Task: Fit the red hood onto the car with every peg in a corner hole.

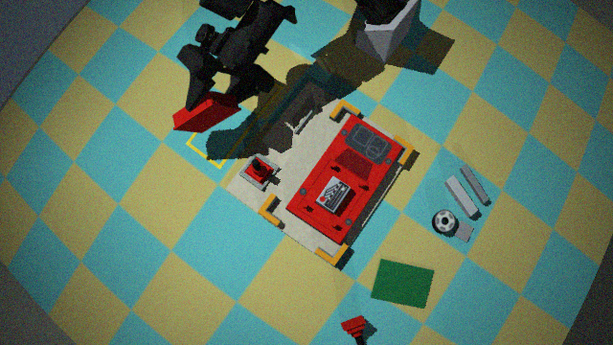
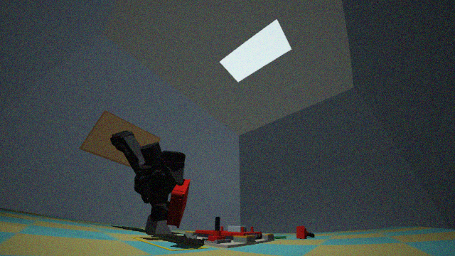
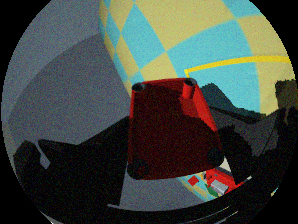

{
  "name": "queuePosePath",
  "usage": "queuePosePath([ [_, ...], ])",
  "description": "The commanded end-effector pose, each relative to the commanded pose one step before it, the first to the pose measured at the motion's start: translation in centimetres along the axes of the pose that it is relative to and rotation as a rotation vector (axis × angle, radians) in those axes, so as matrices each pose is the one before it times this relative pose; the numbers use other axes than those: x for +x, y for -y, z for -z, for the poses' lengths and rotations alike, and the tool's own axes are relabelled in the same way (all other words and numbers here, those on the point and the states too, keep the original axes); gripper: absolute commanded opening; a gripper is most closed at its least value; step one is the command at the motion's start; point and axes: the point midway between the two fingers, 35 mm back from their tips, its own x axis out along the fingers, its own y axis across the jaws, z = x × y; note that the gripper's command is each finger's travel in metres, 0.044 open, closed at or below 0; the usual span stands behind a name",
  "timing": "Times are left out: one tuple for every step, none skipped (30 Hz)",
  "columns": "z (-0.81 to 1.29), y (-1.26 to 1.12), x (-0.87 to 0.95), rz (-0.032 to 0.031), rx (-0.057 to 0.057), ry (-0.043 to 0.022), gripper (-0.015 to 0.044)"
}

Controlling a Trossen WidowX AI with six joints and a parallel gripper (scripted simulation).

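Observation:
My gripper [image 1: 203,102] [image 2: 170,193] [image 3: 170,116] is shut on the red hood [image 1: 207,115] [image 2: 178,203] [image 3: 169,129] and holds it in the air, tipped steeply on edge, to the left of the jig. Two corner holes of the hood show at its far end in the wrist view. The red chassis [image 1: 356,165] [image 2: 227,233] sits in the jig [image 1: 302,153] with orange corner brackets. The grey engine block [image 1: 333,194] stands on the deck, with short pegs [image 1: 303,191] around it. The hood is well clear of the chassis.
A small red-and-grey block with a black post [image 1: 259,170] [image 2: 217,224] stands on the jig's left part. A yellow outlined rectangle [image 1: 198,150] lies under the arm. Right of the jig: two grey bars [image 1: 462,195], a wheel [image 1: 446,219], a green square [image 1: 402,283]. A red part [image 1: 354,328] [image 2: 302,232] lies in front.

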Motion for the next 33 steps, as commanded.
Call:
queuePosePath([
  [-0.037, 0.01, 0.007, -0.00045, 0.1469, 0.00328, 0.0],
  [0.0, 0.0, 0.0, 0.0, 0.0331, 0.0, 0.0],
  [0.0, 0.001, 0.0, 0.0, 0.0048, 0.0, 0.0],
  [-0.001, 0.002, 0.0, 0.0, 0.0096, 0.0, 0.0],
  [-0.002, 0.006, 0.001, 0.0, 0.0146, 0.0, 0.0],
  [-0.004, 0.01, 0.002, 0.0, 0.0195, 0.0, 0.0],
  [-0.007, 0.016, 0.004, 0.00001, 0.0246, 0.0, 0.0],
  [-0.01, 0.022, 0.005, 0.00001, 0.0287, 0.0, 0.0],
  [-0.014, 0.026, 0.007, 0.00001, 0.0301, 0.0, 0.0],
  [-0.017, 0.03, 0.008, 0.00001, 0.0303, 0.0, 0.0],
  [-0.02, 0.034, 0.009, 0.00002, 0.0303, 0.0, 0.0],
  [-0.024, 0.037, 0.011, 0.00002, 0.0303, 0.0, 0.0],
  [-0.029, 0.041, 0.012, 0.00002, 0.0303, 0.00001, 0.0],
  [-0.033, 0.044, 0.014, 0.00002, 0.0303, 0.00001, 0.0],
  [-0.038, 0.047, 0.015, 0.00003, 0.0303, 0.00001, 0.0],
  [-0.043, 0.05, 0.017, 0.00003, 0.0303, 0.00001, 0.0],
  [-0.049, 0.053, 0.018, 0.00003, 0.0302, 0.00001, 0.0],
  [-0.055, 0.056, 0.02, 0.00004, 0.0302, 0.00001, 0.0],
  [-0.061, 0.059, 0.022, 0.00004, 0.0302, 0.00001, 0.0],
  [-0.068, 0.062, 0.024, 0.00004, 0.0302, 0.00002, 0.0],
  [-0.075, 0.064, 0.026, 0.00005, 0.0302, 0.00002, 0.0],
  [-0.083, 0.066, 0.027, 0.00005, 0.0302, 0.00002, 0.0],
  [-0.091, 0.068, 0.029, 0.00005, 0.0302, 0.00003, 0.0],
  [-0.1, 0.07, 0.031, 0.00005, 0.0302, 0.00003, 0.0],
  [-0.109, 0.072, 0.033, 0.00006, 0.0302, 0.00003, 0.0],
  [-0.119, 0.073, 0.035, 0.00006, 0.0302, 0.00004, 0.0],
  [-0.13, 0.074, 0.037, 0.00006, 0.0302, 0.00004, 0.0],
  [-0.141, 0.075, 0.039, 0.00006, 0.0301, 0.00005, 0.0],
  [-0.153, 0.075, 0.041, 0.00006, 0.0301, 0.00005, 0.0],
  [-0.166, 0.075, 0.043, 0.00006, 0.0301, 0.00005, 0.0],
  [-0.18, 0.074, 0.045, 0.00006, 0.0301, 0.00006, 0.0],
  [-0.195, 0.074, 0.047, 0.00006, 0.03, 0.00006, 0.0],
  [-0.211, 0.072, 0.049, 0.00006, 0.03, 0.00007, 0.0],
])
